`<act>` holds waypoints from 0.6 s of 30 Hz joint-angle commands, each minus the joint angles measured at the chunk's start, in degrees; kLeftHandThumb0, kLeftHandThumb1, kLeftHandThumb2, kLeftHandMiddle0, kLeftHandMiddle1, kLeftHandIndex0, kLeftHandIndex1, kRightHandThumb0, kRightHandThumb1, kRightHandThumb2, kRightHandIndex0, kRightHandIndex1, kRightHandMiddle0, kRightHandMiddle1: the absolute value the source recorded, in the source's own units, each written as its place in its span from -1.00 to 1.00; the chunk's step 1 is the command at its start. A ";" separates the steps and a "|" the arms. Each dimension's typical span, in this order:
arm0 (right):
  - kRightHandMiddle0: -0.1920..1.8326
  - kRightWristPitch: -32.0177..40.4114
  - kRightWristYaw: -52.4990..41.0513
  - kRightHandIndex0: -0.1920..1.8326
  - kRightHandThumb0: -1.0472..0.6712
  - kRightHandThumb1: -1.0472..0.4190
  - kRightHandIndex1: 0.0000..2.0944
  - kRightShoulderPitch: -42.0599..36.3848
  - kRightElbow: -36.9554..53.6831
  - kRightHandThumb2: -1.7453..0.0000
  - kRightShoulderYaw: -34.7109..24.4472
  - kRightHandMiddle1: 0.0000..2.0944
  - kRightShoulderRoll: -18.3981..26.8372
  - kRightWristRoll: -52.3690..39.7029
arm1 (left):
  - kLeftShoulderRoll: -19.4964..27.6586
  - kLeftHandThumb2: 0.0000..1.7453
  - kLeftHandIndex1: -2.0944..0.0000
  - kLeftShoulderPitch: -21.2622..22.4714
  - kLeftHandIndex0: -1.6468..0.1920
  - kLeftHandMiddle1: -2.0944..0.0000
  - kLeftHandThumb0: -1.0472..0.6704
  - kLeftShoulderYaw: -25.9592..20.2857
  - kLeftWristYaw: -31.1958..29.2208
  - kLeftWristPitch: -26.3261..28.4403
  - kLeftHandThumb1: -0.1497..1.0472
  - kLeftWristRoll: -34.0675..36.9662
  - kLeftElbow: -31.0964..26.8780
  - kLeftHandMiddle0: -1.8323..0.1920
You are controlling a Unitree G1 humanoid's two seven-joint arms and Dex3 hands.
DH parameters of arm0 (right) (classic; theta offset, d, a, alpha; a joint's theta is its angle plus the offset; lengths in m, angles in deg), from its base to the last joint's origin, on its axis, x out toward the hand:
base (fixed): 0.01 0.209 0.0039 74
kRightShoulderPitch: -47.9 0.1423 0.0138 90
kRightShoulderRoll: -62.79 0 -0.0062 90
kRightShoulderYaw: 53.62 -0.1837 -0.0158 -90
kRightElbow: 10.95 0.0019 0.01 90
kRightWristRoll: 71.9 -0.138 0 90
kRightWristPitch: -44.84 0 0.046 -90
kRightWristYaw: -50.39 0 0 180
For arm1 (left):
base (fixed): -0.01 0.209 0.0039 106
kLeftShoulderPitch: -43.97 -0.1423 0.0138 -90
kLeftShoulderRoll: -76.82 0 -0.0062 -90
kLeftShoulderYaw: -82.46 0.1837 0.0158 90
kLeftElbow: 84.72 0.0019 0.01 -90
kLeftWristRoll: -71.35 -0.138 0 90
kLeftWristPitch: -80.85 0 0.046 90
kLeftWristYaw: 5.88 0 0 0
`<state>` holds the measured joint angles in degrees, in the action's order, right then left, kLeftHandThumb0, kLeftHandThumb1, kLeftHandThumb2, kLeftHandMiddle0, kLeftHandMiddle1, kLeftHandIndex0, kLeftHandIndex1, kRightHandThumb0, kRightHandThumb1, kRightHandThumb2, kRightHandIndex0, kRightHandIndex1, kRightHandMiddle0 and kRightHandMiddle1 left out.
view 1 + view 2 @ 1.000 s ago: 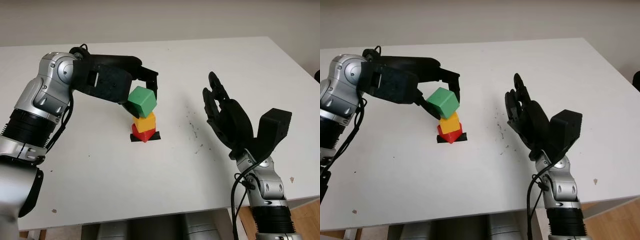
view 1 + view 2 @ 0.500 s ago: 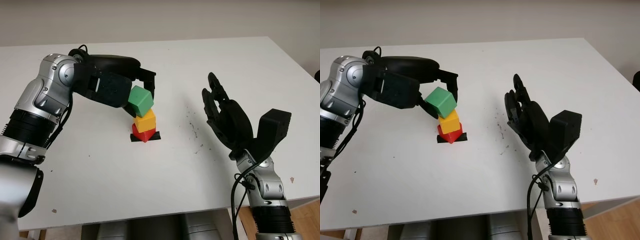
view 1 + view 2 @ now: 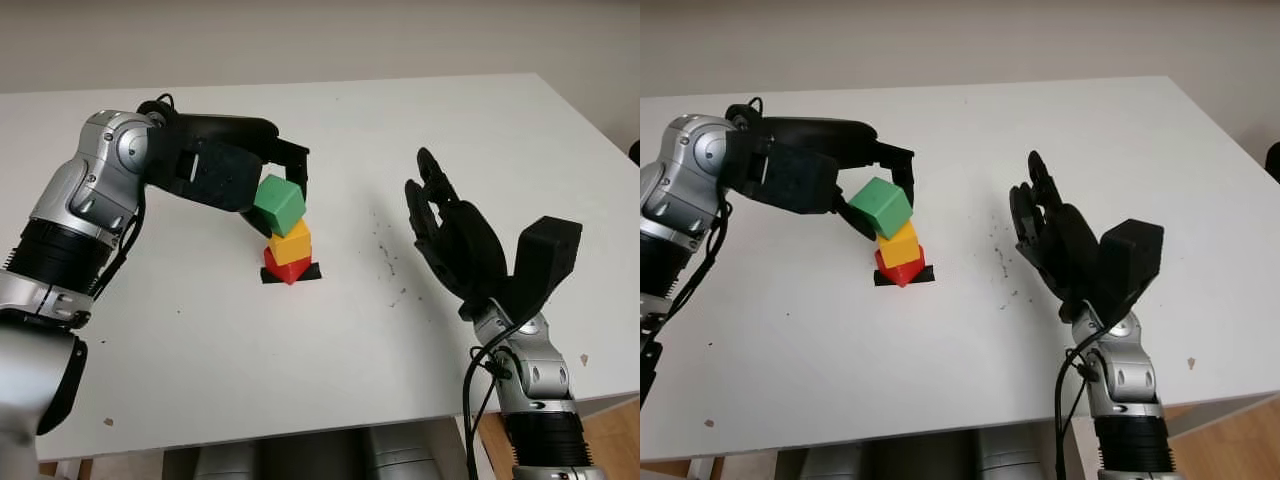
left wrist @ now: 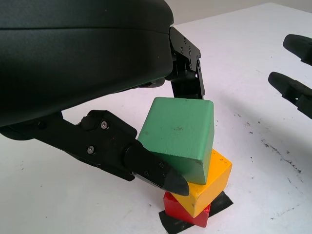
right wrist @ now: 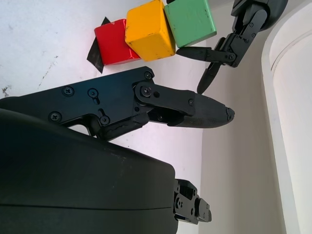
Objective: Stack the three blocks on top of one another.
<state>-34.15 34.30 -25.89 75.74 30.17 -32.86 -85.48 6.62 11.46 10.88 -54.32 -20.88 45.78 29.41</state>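
Green block (image 3: 279, 204) lowered onto yellow block (image 3: 290, 242), tilted, left hand (image 3: 262, 187) gripping.

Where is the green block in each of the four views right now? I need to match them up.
Left eye view: green block at upper centre-left, gripped by the left hand.
Right eye view, again on top of the stack.
Left wrist view, centre, between the black fingers.
Right wrist view, by the upper edge.
Shared landmark: the yellow block directly beneath it, over the red block.
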 commanded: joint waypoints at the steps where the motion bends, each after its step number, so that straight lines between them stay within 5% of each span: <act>1: -1.00 -0.11 -0.15 -1.00 -0.59 -1.00 -0.96 0.26 1.30 0.36 -0.14 -0.96 0.16 -0.25 | 0.03 -0.94 -0.61 0.63 0.47 0.95 -0.17 0.07 0.08 -0.15 0.86 0.16 0.14 0.63; 10: -0.98 0.03 -0.31 -0.99 -0.58 -1.00 -0.96 -0.13 1.52 0.38 -0.44 -0.95 -0.18 -0.75 | -0.31 -0.94 -0.57 0.86 0.49 0.95 -0.21 0.50 -0.47 2.18 0.86 -0.38 -0.05 0.65; 18: -0.97 -0.38 -0.39 -0.99 -0.59 -1.00 -0.95 0.33 0.90 0.38 -0.51 -0.95 0.01 -0.72 | -0.88 -0.94 -0.24 1.63 0.43 0.97 -0.33 0.42 -1.98 4.66 0.83 0.70 1.60 0.75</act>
<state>-34.15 34.01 -25.98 75.91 29.90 -32.87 -85.84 5.87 11.89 11.01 -55.63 -16.53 46.34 30.48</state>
